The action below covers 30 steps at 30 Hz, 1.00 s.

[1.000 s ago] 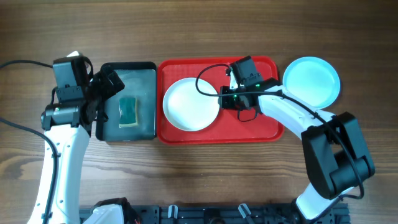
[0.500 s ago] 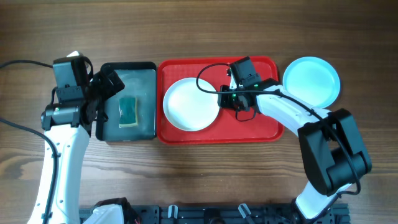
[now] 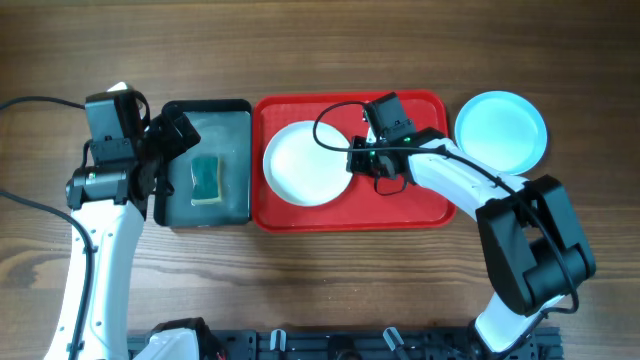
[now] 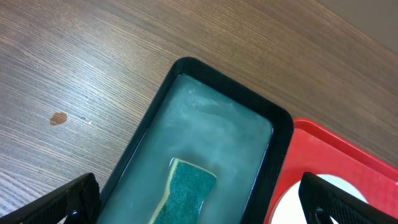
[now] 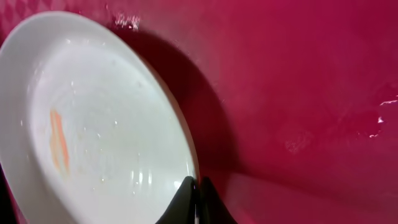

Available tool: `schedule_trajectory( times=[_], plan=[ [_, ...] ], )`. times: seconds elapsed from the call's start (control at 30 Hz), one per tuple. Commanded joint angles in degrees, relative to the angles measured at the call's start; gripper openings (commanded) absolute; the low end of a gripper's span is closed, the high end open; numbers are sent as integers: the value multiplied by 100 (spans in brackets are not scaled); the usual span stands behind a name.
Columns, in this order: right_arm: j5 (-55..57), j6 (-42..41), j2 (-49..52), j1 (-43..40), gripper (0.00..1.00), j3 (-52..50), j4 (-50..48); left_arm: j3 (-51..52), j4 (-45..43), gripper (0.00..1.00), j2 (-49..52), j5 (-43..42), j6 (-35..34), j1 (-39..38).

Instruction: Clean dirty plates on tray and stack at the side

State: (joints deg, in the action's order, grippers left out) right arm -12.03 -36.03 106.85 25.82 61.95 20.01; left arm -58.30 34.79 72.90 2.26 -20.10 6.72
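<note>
A white plate (image 3: 303,164) lies in the left half of the red tray (image 3: 420,200). My right gripper (image 3: 353,160) is shut on the plate's right rim. In the right wrist view the two fingers (image 5: 198,194) pinch the rim of the white plate (image 5: 99,124), which bears an orange smear (image 5: 58,140) and rises a little off the tray floor (image 5: 298,81). A pale turquoise plate (image 3: 501,131) lies on the table right of the tray; I cannot tell if another lies under it. My left gripper (image 3: 176,133) is open above the black tray.
A black tray (image 3: 236,130) of cloudy water stands left of the red tray and holds a green sponge (image 3: 206,178). The sponge (image 4: 189,190) also shows between the open left fingers (image 4: 71,200). A small brown stain (image 4: 58,117) marks the wooden table.
My right gripper has shifted slightly left at the white plate's right rim. The left arm has not moved.
</note>
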Motion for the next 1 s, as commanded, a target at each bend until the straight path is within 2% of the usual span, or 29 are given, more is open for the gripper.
schedule_trajectory(
  times=[0.0, 0.13, 0.27, 0.33, 0.5, 0.6, 0.7, 0.73, 0.77, 0.8, 0.9, 0.97],
  plan=[
    [564, -195, 146, -31, 4, -17, -94, -63, -2, 100, 2, -24, -55, 15],
    [863, 9, 35, -173, 4, 190, 127, -63, -2, 100, 2, -24, -55, 15],
    [933, 1115, 0, -321, 4, 529, 474, -63, -2, 100, 2, -24, -55, 15],
    [933, 1552, 0, -365, 4, 533, 431, -63, -2, 100, 2, -24, -55, 15],
    [931, 3244, 0, -452, 4, 533, 328, -63, -2, 100, 2, -24, -55, 15],
    [931, 3606, 0, -452, 5, 533, 407, -63, -2, 100, 2, -24, -55, 17],
    [931, 3600, 0, -452, 13, 533, 466, -63, -2, 100, 2, -24, -55, 15],
    [929, 3589, 0, -452, 23, 533, 459, -63, -2, 100, 2, -24, -55, 15],
    [929, 3578, 0, -452, 41, 533, 437, -63, -2, 100, 2, -24, -55, 15],
    [931, 3515, 0, -452, 48, 533, 420, -63, -2, 100, 2, -24, -55, 15],
    [929, 3429, 0, -452, 50, 573, 319, -63, -2, 100, 2, -24, -55, 15],
    [929, 3438, 0, -455, 50, 903, 643, -63, -2, 100, 2, -24, -55, 15]
  ],
)
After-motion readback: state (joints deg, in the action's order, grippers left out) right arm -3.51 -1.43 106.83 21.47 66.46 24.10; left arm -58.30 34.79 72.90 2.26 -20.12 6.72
